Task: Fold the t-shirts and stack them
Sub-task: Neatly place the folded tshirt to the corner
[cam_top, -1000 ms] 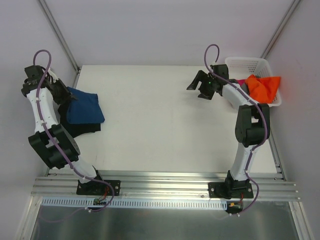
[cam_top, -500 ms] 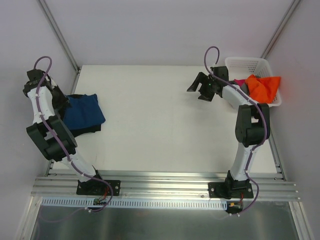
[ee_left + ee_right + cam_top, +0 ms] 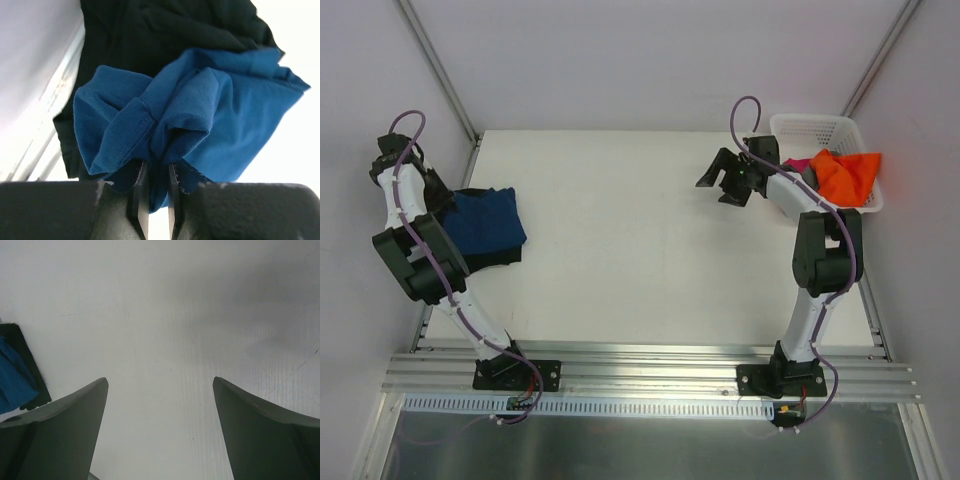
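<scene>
At the nine o'clock edge of the table (image 3: 620, 250), my left pincer (image 3: 154, 175) is clenched on a bunched fold of the navy shirt (image 3: 215, 100), the cloth pinched between jaws that stand almost together. From above, the rest of that shirt spreads away from my grip toward three o'clock, its long axis running roughly nine to three, and it lies on top of the black shirt (image 3: 492, 258), which peeps out along the six o'clock side. In my left wrist view the navy cloth rises from the fingertips toward twelve and one o'clock, rumpled near the grip and smoother farther out, with the black shirt beyond it at twelve. So I judge the coming move turns on this: the loose part lies to three o'clock of my grip, and any smoothing or letting go must go along that line.

My right pincer (image 3: 160, 382) is released, jaws wide, holding nothing, hovering over bare table well apart from the stack. It is far nearer the basket (image 3: 820, 125) at its three o'clock, where the orange shirt (image 3: 848, 175) and a magenta one (image 3: 801, 163) wait, so the stack belongs to my left arm
</scene>
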Available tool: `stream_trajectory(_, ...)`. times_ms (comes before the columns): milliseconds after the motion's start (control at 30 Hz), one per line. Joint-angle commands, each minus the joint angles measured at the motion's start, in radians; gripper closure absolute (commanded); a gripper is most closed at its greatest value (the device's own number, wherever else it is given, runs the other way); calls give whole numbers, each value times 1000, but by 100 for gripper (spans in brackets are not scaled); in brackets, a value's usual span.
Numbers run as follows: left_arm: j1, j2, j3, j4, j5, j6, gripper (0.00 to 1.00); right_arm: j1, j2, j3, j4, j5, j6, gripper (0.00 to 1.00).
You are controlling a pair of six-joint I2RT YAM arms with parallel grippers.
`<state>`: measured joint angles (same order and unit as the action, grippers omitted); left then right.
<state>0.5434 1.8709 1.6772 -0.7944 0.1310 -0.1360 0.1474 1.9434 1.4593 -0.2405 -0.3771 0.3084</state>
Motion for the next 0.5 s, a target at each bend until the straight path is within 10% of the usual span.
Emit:
stream_trajectory(0,-7,43,82,38,-56,38,100,-2,-70,-10,10,15,-19,9)
stream_trajectory(467,-68,192,188,73,-126,98,100,7,-84,-31,7,27,-34,9)
